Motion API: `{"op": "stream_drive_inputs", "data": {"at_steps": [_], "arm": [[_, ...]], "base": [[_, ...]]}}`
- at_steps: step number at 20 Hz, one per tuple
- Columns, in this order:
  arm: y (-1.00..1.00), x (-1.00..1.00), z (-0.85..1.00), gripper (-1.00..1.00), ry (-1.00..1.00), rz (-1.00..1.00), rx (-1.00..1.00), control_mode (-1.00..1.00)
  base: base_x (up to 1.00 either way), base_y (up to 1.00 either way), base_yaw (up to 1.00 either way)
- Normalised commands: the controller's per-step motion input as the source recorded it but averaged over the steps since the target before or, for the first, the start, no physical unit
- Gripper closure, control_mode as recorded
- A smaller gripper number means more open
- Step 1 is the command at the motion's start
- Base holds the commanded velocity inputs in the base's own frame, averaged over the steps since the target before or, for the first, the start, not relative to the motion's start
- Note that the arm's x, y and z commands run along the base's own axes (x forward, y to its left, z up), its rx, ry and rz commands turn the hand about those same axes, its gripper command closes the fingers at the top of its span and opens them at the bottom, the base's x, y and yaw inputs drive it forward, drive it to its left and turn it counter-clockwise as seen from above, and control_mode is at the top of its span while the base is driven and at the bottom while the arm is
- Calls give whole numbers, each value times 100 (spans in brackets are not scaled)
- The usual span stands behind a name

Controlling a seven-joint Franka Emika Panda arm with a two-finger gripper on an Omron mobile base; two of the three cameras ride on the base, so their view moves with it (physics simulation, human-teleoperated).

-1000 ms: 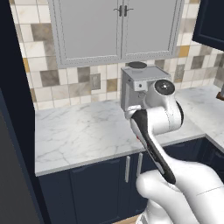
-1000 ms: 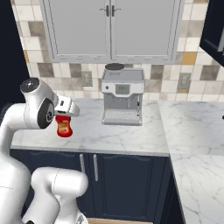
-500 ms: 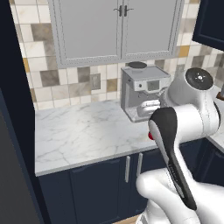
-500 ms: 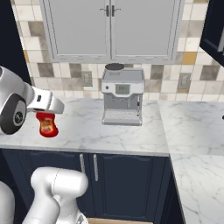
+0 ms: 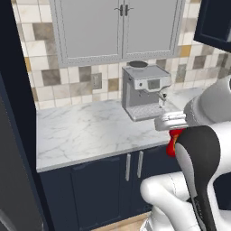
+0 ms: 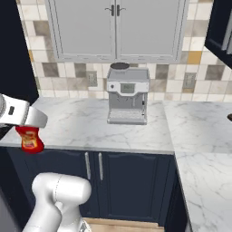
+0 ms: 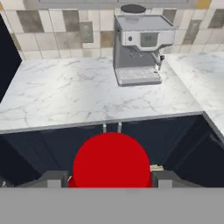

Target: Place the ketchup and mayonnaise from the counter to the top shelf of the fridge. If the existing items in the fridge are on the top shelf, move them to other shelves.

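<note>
Ketchup (image 6: 31, 139): red bottle, upright, held between the fingers of the gripper (image 7: 111, 177), jaws part-open and closed on its sides. It hangs in the air in front of the counter (image 6: 90, 124) edge, level with the navy cabinet doors (image 6: 115, 181), off the worktop. In the hand view its round red top sits between the two fingertips (image 7: 54, 178). Coffee machine (image 6: 128, 96): at the back of the counter, against the tiled wall. Change: a second ago the bottle was above the worktop; the arm has since swung it out past the edge and lower.
</note>
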Motion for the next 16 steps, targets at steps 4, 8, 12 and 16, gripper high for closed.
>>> {"op": "stream_drive_inputs", "data": {"at_steps": [4, 8, 12, 16], "arm": [[0, 0, 0, 100, 0, 0, 0, 100], [0, 0, 0, 100, 0, 0, 0, 100], [0, 0, 0, 100, 0, 0, 0, 100], [0, 0, 0, 100, 0, 0, 0, 100]], "base": [[-100, 0, 6], [-100, 5, 7], [-100, 29, 12], [-100, 66, 15]]}}
